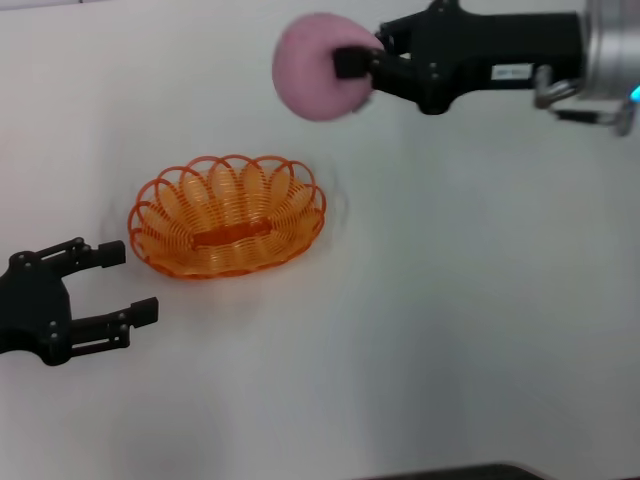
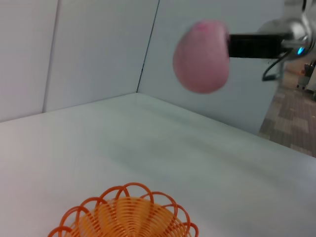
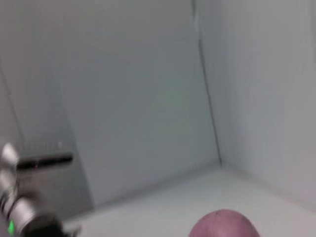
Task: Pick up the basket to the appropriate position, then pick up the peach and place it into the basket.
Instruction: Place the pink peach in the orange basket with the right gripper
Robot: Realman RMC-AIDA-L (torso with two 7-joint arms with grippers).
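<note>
Above the far side of the white tabletop (image 1: 450, 330), the right hand (image 1: 352, 62) holds the round, matte pink toy peach (image 1: 318, 68) in the air, its black fingers closed on the side of the fruit nearest the arm. The peach hangs beyond the shallow, oval basket of bright orange plastic wire (image 1: 228, 215), towards its right end and not yet over its hollow; the left wrist view shows it well clear of the looped rim. The basket rests flat on the tabletop, nothing in it. The left hand (image 1: 112, 283) waits just beside the basket's left end with its fingers spread apart, gripping nothing and touching nothing.

The step in hand looks like the carry to the basket. To do it well, the right hand should bring the peach over the middle of the basket, lower it close to the wire floor, and only then release. Dropped from height or near the scalloped rim, the round fruit would likely bounce or roll out.
</note>
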